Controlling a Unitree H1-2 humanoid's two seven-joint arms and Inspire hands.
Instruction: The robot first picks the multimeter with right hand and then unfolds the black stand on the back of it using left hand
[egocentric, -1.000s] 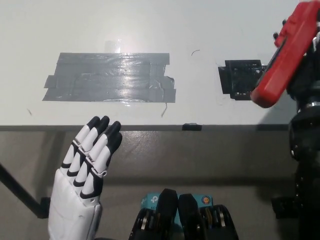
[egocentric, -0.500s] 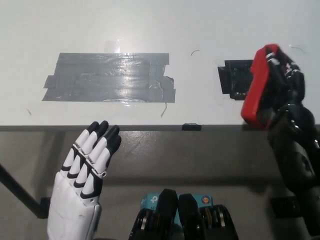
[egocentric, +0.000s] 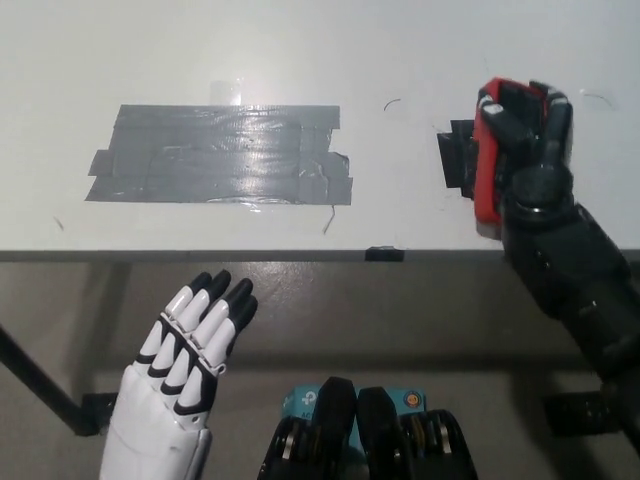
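The red multimeter (egocentric: 487, 160) is held in my black right hand (egocentric: 530, 150), whose fingers wrap over its top and side, above the right part of the white table (egocentric: 300, 50). Its back and any stand are hidden from the head view. My white left hand (egocentric: 185, 360) rests open at the lower left, below the table's front edge, fingers straight and slightly apart, well away from the multimeter.
A patch of grey tape strips (egocentric: 220, 155) lies at the table's middle left. A small black square (egocentric: 455, 160) sits on the table just behind the multimeter. A black clip (egocentric: 385, 254) marks the front edge.
My right hand has carried the multimeter leftward and turned it from a slanted edge-on pose to one with its dark broad side toward the head camera. My left hand has dropped slightly lower and shifted right.
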